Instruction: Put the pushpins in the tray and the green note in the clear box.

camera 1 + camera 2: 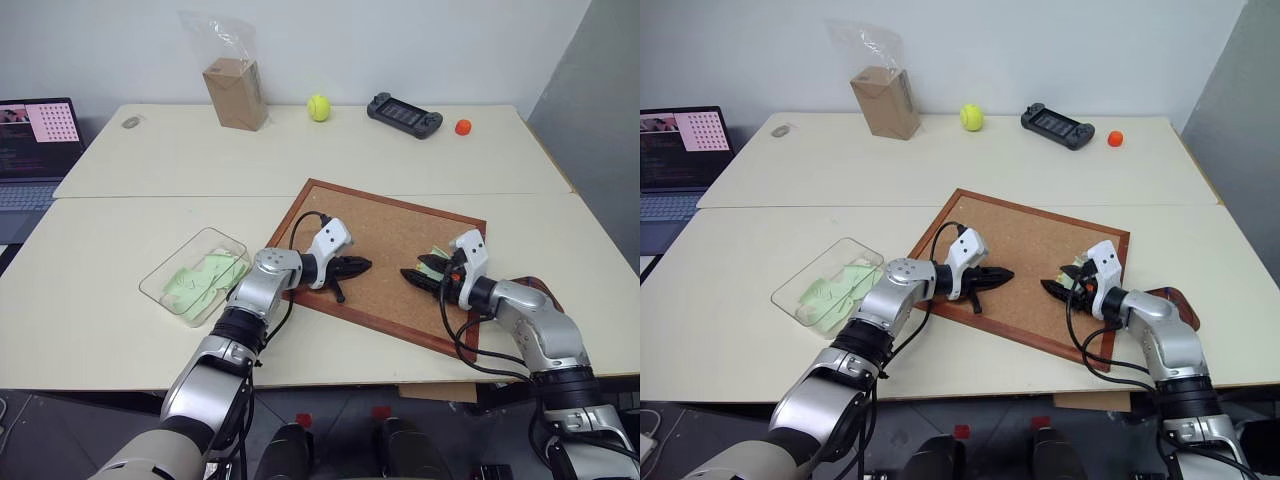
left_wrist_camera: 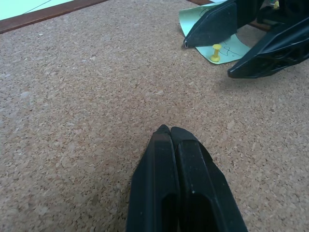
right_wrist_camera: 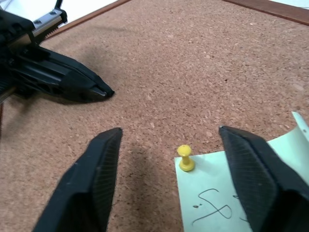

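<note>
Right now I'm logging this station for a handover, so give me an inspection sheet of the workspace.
Surface: cream tables, corkboard on them.
Job's things: yellow pushpin pinning green note; clear box holds green notes; tray partly hidden.
Clutter: bagged cardboard box, tennis ball, game controller, orange ball.
Grippers: left gripper shut, empty; right gripper open around the pin.
Cables: black wrist cables.
Surroundings: laptop, white wall.
</note>
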Robot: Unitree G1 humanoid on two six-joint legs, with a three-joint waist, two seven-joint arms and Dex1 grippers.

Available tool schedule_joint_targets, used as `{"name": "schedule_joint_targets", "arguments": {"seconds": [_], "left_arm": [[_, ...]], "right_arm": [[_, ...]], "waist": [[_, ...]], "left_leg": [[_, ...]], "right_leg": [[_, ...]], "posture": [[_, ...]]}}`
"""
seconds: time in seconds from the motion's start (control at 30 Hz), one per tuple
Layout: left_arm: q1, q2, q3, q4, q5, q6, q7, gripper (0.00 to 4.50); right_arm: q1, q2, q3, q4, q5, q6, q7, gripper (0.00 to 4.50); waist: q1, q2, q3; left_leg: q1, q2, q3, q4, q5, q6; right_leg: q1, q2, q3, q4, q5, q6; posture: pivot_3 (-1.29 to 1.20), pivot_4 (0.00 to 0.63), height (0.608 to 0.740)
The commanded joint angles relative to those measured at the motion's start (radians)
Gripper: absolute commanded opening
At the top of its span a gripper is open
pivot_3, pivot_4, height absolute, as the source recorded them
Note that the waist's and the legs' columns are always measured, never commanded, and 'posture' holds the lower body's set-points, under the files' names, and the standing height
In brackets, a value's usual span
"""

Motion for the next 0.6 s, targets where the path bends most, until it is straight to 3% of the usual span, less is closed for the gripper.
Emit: {"name": "schedule_joint_targets", "arguments": {"seconds": [0.03,0.4,0.6], "left_arm": [[0.001,0.009,-0.008,-0.004,0.010,0.007,-0.004,0.00],[0.000,0.007,-0.007,-0.001,0.009,0.005,-0.001,0.00],[0.002,0.006,-0.006,-0.003,0.008,0.005,-0.001,0.00]], "right_arm": [[-0.008,0.005,0.007,0.023,-0.037,-0.052,-0.010,2.32],[-0.019,0.006,-0.007,0.063,-0.063,-0.105,-0.015,0.17],[0.021,-0.009,-0.021,-0.049,0.021,-0.067,0.069,0.06]], "waist": [[0.000,0.000,0.000],[0.000,0.000,0.000],[0.001,0.000,0.000]], "left_leg": [[0.000,0.000,0.000,0.000,0.000,0.000],[0.000,0.000,0.000,0.000,0.000,0.000],[0.000,0.000,0.000,0.000,0.000,0.000]], "right_leg": [[0.000,0.000,0.000,0.000,0.000,0.000],[0.000,0.000,0.000,0.000,0.000,0.000],[0.000,0.000,0.000,0.000,0.000,0.000]], "posture": [[0.00,0.150,0.740],[0.00,0.150,0.740],[0.00,0.150,0.740]]}}
